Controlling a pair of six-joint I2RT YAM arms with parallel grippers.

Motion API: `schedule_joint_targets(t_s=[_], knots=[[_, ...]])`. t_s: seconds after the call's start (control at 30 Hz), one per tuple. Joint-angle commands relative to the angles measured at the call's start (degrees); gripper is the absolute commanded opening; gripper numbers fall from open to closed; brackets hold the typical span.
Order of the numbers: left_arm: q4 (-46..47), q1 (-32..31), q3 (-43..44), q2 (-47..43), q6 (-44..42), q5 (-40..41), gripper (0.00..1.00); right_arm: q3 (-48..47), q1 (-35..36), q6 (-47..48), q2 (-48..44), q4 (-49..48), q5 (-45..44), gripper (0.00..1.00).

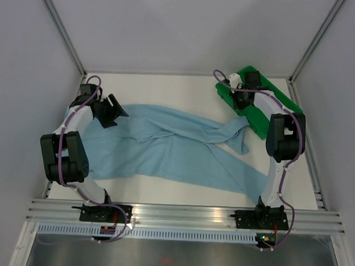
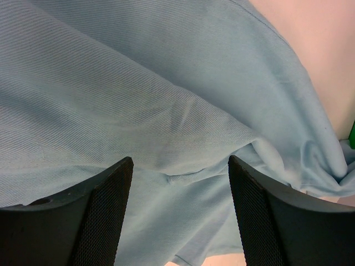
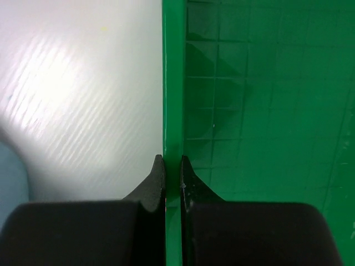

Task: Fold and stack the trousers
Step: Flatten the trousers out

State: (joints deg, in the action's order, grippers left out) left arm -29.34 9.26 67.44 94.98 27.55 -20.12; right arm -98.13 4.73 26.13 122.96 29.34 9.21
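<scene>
- Across the middle of the table (image 1: 167,88), the trousers (image 1: 177,148) are lying spread out and unfolded. The wider end is reaching toward the left edge, and the two legs are trailing toward the right edge.
- Over that wider end, near the far-left corner, the left gripper (image 1: 110,112) is hanging with its jaws spread wide and nothing between them. Its wrist view is showing mostly wrinkled blue cloth (image 2: 166,100) below the gripper (image 2: 180,160), so it is probably lining up a pinch on a fold.
- At the far-right corner, the right gripper (image 1: 239,91) is clamping tight on the raised rim (image 3: 173,83) of the green tray (image 1: 259,123), one finger outside the rim and one inside (image 3: 171,160). It is likely shifting or steadying the tray to receive the folded stack.
- Bare tabletop is lying open along the far edge between the two arms, giving room for a fold.
- The tray is sitting close to the right edge, with one leg tip just beside it, so dragging the tray toward the middle is risking a snag on the cloth.
</scene>
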Motion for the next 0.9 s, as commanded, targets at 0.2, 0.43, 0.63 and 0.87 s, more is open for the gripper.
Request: schedule_joint_targets(t_s=[0.2,0.43,0.63,0.87], knots=[[-0.2,0.1,1.3,-0.6,-1.4,-2.6,0.75,12.3,-0.6,40.0,-11.1,2.7,8.7,0.0],[-1.7,0.1,2.3,-0.6,-1.5,-1.9,0.75,7.4,-7.2,58.2,-7.0,5.9,14.8,0.0],[-3.9,0.1,4.7,-0.1,-1.0,0.0,0.75,2.0,-10.5,64.0,-1.5,7.3,15.5,0.0],[-5.3,0.1,5.4,0.1,-0.2,1.3,0.75,-0.7,-13.6,72.1,0.4,4.8,21.8,0.11]])
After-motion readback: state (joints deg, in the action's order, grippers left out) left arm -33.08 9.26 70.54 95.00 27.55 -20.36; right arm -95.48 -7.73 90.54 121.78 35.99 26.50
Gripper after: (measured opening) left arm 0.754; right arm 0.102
